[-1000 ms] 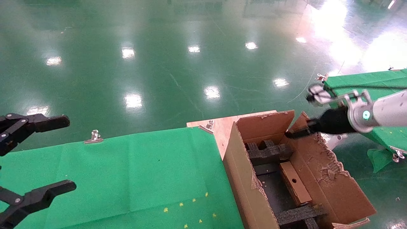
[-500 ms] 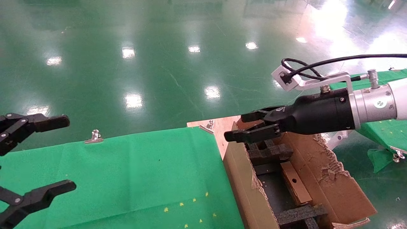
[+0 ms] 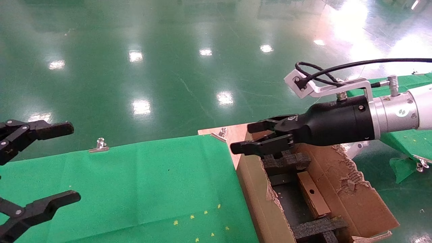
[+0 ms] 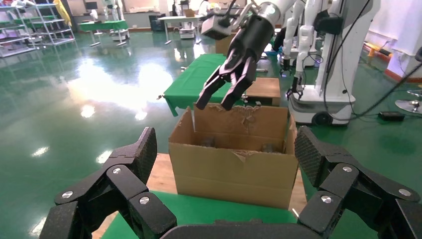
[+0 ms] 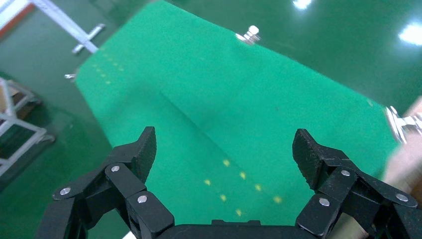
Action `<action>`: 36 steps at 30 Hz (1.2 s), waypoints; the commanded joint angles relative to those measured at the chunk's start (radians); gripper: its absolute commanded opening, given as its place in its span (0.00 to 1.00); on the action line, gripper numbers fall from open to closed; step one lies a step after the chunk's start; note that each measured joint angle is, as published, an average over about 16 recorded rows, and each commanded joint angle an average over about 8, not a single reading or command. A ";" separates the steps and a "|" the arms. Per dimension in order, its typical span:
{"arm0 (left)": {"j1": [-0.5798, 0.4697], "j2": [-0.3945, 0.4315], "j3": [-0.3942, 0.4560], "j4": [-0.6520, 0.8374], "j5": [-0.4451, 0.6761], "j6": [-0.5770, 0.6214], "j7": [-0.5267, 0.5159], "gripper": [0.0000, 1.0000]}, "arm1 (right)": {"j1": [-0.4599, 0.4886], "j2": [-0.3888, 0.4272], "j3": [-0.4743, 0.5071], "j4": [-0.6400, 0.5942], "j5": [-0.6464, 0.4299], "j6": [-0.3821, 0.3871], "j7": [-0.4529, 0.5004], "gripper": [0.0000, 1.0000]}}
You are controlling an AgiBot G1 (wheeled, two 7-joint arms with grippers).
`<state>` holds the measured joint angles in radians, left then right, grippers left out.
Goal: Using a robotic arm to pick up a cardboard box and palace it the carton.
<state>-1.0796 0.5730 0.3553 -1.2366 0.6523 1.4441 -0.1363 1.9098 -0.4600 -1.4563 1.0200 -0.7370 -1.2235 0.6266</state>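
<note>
The small cardboard box [image 3: 313, 195], brown with a round hole, lies inside the carton [image 3: 260, 195] between black foam inserts [image 3: 287, 161]. The robotic arm [image 3: 416, 106] reaches in from the right. Its right gripper [image 3: 243, 138] hovers open and empty above the carton's far left corner, well away from the box. In the right wrist view the right gripper [image 5: 225, 148] frames only green cloth. From the left wrist view, the carton [image 4: 234, 172] stands ahead with the right gripper [image 4: 214, 105] above its torn rear flap. My left gripper [image 3: 70, 162] is parked open at the left edge.
A table with green cloth [image 3: 135, 179] adjoins the carton's left wall, with metal clips [image 3: 100, 145] on its far edge and a bare wooden corner [image 3: 233, 134]. Another green-covered table [image 3: 401, 84] lies behind the right arm. Glossy green floor surrounds everything.
The right arm has swung from behind the carton's far right flap leftward over the carton to its far left corner. The cardboard box and left arm have not moved.
</note>
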 commanded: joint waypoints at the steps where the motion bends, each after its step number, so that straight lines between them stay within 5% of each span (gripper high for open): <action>1: 0.000 0.000 0.000 0.000 0.000 0.000 0.000 1.00 | -0.022 -0.004 0.032 0.008 0.001 -0.009 -0.012 1.00; 36: 0.000 0.000 0.000 0.000 0.000 0.000 0.000 1.00 | -0.551 -0.100 0.777 0.175 0.005 -0.180 -0.290 1.00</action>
<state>-1.0796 0.5730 0.3554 -1.2365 0.6522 1.4441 -0.1363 1.3587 -0.5597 -0.6797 1.1947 -0.7325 -1.4035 0.3368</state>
